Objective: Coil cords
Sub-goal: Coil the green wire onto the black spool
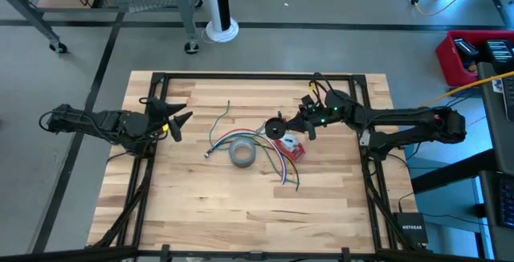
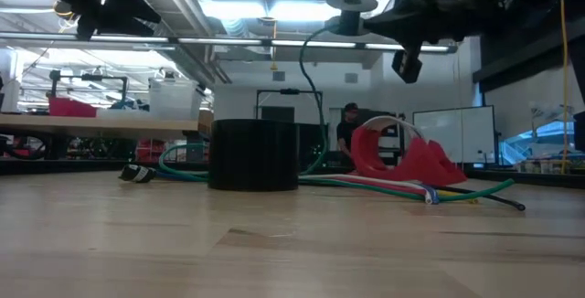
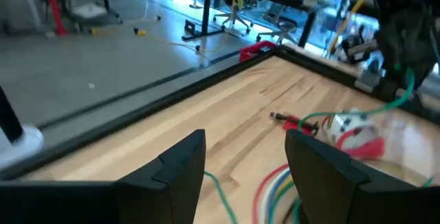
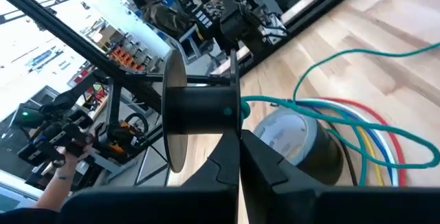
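Observation:
My right gripper (image 1: 287,125) is shut on a black spool (image 1: 275,125) held above the table's middle. A thin green cord (image 4: 330,59) runs from the spool's core down to the table; in the low view it hangs (image 2: 303,60) behind the grey tape roll (image 2: 254,154). More cords, green, red, blue, yellow and white (image 1: 273,164), lie loose around the tape roll (image 1: 242,153). My left gripper (image 1: 175,121) is open and empty, hovering at the table's left side, its fingers (image 3: 182,165) pointing toward the cords. My right gripper pinches the spool's thin round end plate (image 4: 234,80) by its rim between the two fingers. It comes level from the table's right side. The spool is lifted clear of the table, its axis standing upright. The green cord hangs slack from the core (image 4: 242,102).
A red tape dispenser (image 1: 292,148) lies right of the tape roll, under my right gripper; it also shows in the low view (image 2: 407,159). A black metal frame (image 1: 241,77) runs along the table's edges. A person stands in the room beyond the table.

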